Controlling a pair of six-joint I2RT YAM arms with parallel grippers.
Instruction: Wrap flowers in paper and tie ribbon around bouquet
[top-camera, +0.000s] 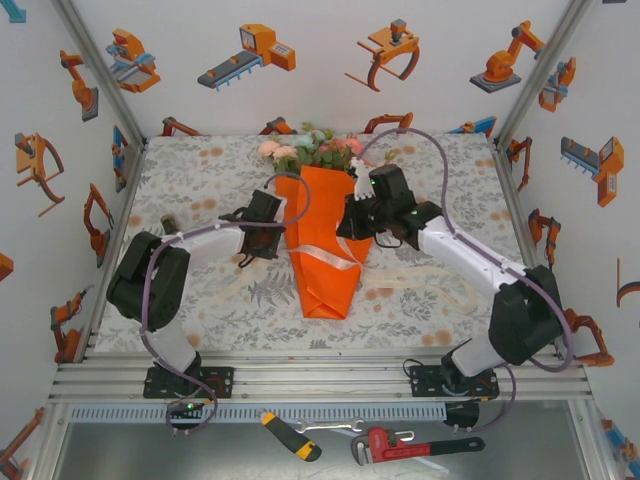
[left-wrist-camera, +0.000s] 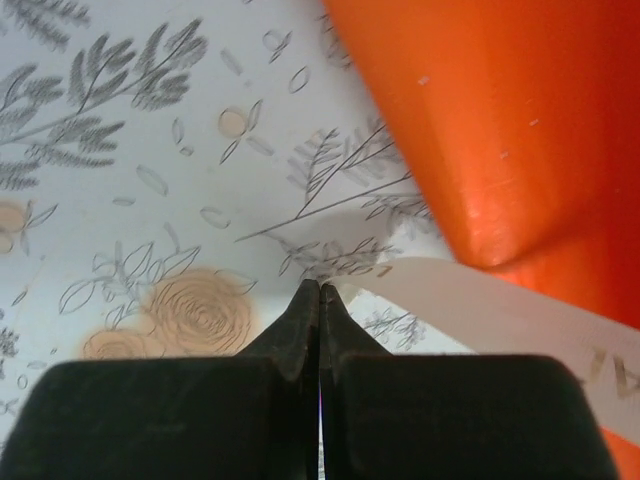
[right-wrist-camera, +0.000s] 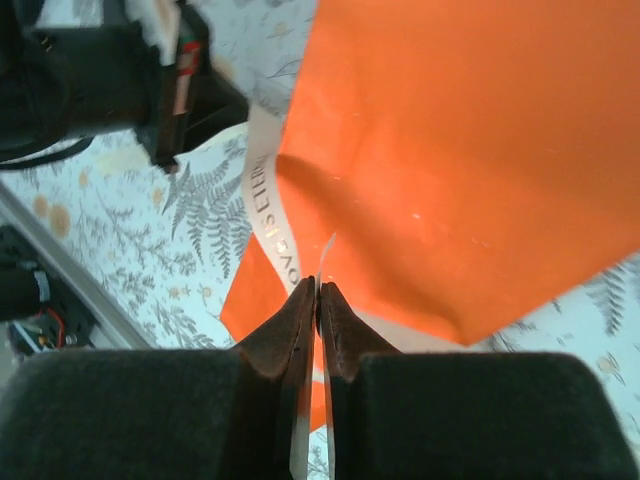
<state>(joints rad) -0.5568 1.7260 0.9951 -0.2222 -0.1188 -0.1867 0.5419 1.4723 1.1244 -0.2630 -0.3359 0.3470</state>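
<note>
- bouquet (top-camera: 322, 235): smooth orange paper (right-wrist-camera: 450, 150) cone tapering from pink-white flowers (top-camera: 310, 150), lying on the tabletop (top-camera: 200, 300).
- Cream printed ribbon (right-wrist-camera: 265, 215) crosses the bouquet.
- left gripper (left-wrist-camera: 319, 290) closed beside the bouquet; right gripper (right-wrist-camera: 317, 288) pinches the ribbon.

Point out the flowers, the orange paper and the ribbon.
flowers (top-camera: 310, 148), top view, the blooms above the paper's open end.
paper (top-camera: 318, 215), top view, the upper front face of the wrap.
ribbon (left-wrist-camera: 480, 310), left wrist view, the flat cream strip beside the paper.

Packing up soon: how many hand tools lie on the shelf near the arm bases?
3: a yellow-and-black screwdriver leftmost, a silver spanner beside it, a red pipe wrench rightmost. Others may lie out of frame.
</note>
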